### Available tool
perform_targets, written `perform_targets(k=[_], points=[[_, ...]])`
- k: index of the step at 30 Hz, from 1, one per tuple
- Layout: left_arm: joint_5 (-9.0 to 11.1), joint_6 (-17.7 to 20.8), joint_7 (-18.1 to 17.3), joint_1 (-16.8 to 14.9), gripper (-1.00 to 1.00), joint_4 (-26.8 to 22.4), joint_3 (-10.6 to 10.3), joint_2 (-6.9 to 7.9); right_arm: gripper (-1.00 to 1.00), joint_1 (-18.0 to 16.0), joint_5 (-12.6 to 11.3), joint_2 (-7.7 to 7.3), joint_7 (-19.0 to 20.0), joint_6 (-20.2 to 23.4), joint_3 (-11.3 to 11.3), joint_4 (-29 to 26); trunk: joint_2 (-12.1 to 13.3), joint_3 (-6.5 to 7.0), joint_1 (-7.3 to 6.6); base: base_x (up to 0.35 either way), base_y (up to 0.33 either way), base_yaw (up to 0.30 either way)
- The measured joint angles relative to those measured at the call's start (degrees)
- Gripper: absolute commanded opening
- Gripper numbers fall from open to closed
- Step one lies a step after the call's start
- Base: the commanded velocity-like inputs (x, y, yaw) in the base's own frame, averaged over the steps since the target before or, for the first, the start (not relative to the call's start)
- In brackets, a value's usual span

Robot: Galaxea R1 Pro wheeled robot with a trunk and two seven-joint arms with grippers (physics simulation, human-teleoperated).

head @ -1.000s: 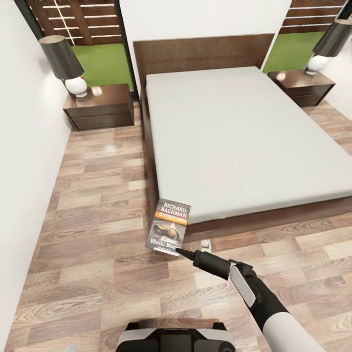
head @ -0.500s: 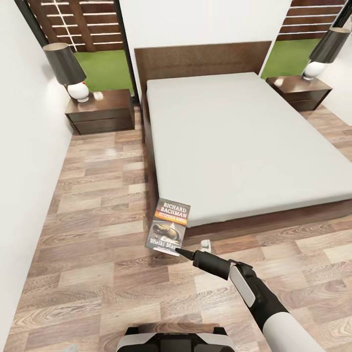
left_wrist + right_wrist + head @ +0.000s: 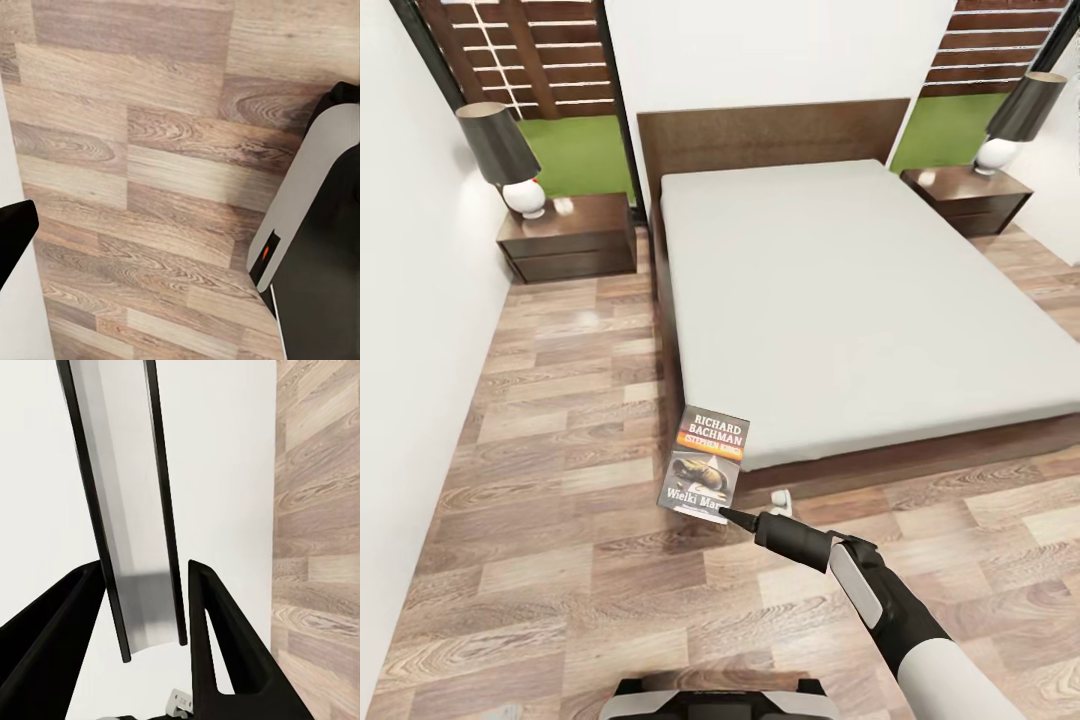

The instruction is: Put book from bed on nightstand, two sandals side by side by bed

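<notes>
Book (image 3: 706,464) is held roughly flat, long axis near level, front cover uppermost, clamped at its lower edge by the right end effector (image 3: 725,515).

Orange-banded dark book (image 3: 705,464), grey bed (image 3: 860,300)

Partly hidden or cropped: book (image 3: 706,464), lower edge covered by the right gripper (image 3: 722,514), its title cut short behind the fingertip; in the right wrist view it shows edge-on, cover unreadable. Small white part (image 3: 782,498) on the right gripper, possibly a fitting, too small to identify. Right-hand lamp (image 3: 1015,120) fully in frame near the upper right corner.
</notes>
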Motion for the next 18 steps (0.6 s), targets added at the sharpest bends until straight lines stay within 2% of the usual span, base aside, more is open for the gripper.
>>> perform_targets(k=[18], points=[[-0.08,-0.46,0.02,0.03,1.00,-0.02,-0.13,-0.06,-1.00,0.00,-0.01,0.01,0.09,-0.05,-0.04,0.00,0.00,1.66,0.00,0.000,0.000,0.000]])
